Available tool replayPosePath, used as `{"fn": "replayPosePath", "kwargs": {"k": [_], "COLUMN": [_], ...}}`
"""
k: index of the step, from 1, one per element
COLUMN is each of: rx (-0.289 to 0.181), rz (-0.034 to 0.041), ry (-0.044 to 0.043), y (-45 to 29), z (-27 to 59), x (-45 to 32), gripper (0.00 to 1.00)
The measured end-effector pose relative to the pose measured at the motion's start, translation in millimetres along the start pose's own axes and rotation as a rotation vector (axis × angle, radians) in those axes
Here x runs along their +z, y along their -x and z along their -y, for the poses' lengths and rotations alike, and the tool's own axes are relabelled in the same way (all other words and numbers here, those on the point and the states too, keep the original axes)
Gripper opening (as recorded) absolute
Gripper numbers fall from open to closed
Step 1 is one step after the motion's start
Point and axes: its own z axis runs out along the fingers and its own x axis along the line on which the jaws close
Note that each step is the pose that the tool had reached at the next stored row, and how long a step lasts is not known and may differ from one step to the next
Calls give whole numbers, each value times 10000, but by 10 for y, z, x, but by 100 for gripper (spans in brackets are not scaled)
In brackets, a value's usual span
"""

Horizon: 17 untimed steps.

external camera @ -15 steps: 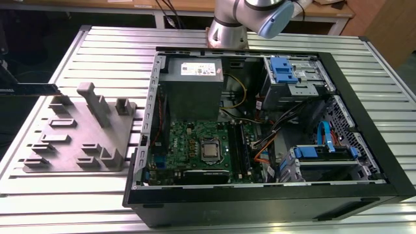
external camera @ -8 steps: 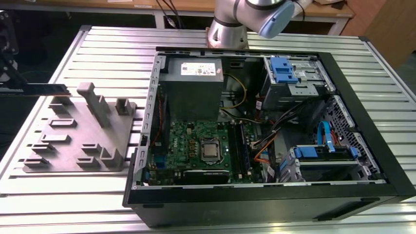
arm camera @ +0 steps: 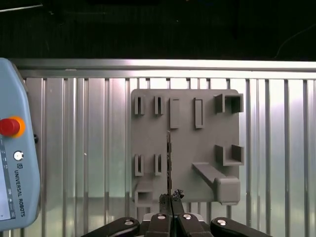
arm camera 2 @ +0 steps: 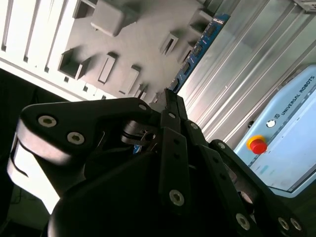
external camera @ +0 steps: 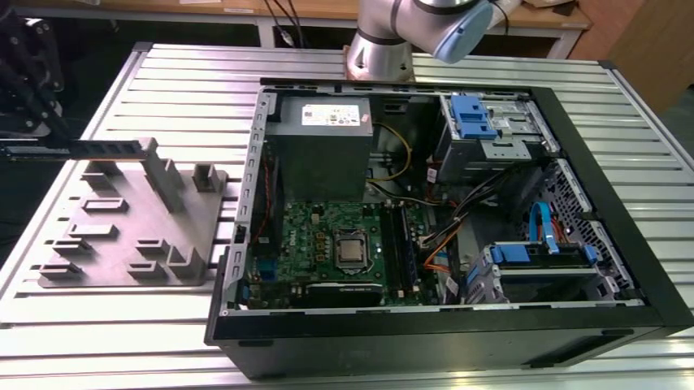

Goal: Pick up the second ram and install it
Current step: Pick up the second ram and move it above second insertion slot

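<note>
Black angular gripper [arm camera: 172, 198] clamps one thin, flat second ram [arm camera: 169, 158] over one matte grey slotted tray [arm camera: 185, 148] on the ribbed metal table [arm camera: 89, 148].

The black gripper [arm camera 2: 167, 96] has its fingers pinched together around the middle of the second ram [arm camera 2: 198, 48], which reaches away over the grey fixture plate [arm camera 2: 143, 34]. Beside the plate lies the slatted metal table [arm camera 2: 247, 64], where a pale blue pendant [arm camera 2: 291, 148] with a red button [arm camera 2: 257, 145] rests.
</note>
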Motion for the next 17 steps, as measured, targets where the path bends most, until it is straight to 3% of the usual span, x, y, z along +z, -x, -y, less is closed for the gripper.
{"fn": "replayPosePath", "kwargs": {"k": [17], "rx": [9], "rz": [0], "ry": [0], "y": [8], "z": [532], "x": [0], "gripper": [8]}}
